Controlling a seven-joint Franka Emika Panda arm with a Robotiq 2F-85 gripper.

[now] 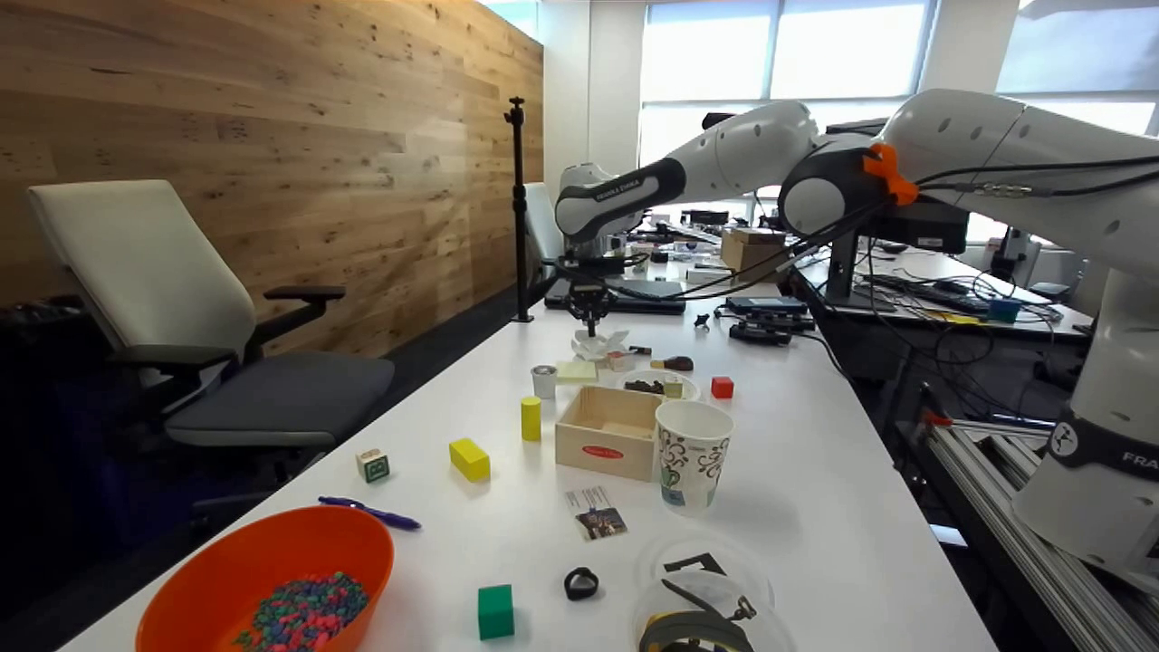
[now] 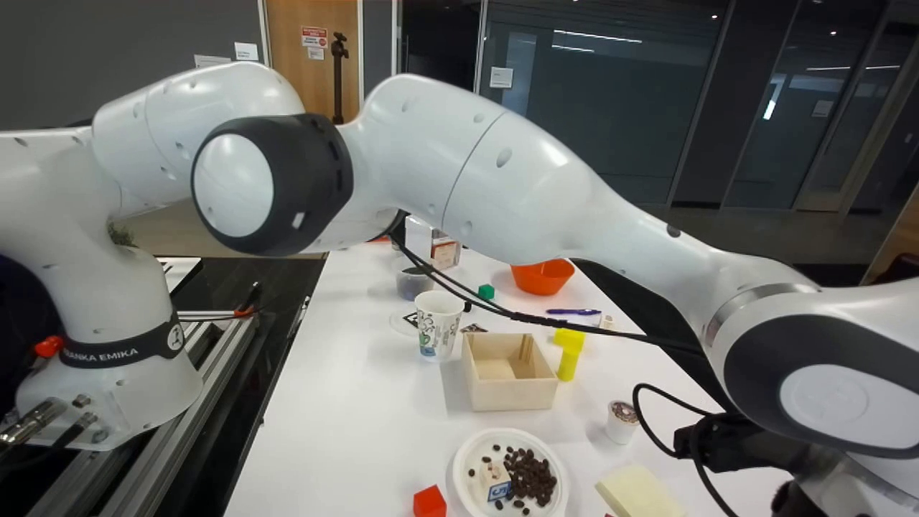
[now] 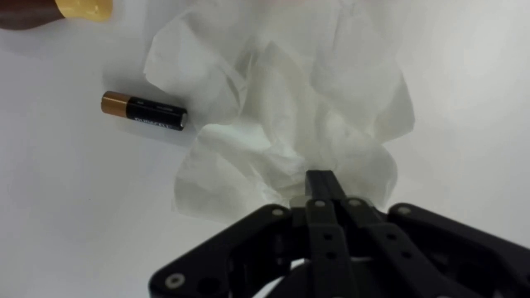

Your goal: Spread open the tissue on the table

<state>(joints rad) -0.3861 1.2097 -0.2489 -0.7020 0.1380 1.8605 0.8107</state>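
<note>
Gripper (image 3: pixel 324 177): stood closed together over the tissue (image 3: pixel 285 128), contact was unclear | tissue: lay rumpled, edges splayed, on the table (image 1: pixel 815 507) | battery (image 3: pixel 144 111): lay just beside tissue | cup (image 1: pixel 693 457): stood upright near box (image 1: pixel 605 438)

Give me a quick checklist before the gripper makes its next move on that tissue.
1. Tissue on the table: ok.
2. Spread flat: not ok; crumpled and folded.
3. Gripper at the tissue: ok; overlaps it in the wrist view.
4. Jaws open for regrasping: not ok; shut.
5. Tissue pinched in the jaws: cannot tell.
6. Battery well clear: not ok; lies beside the tissue.
</note>
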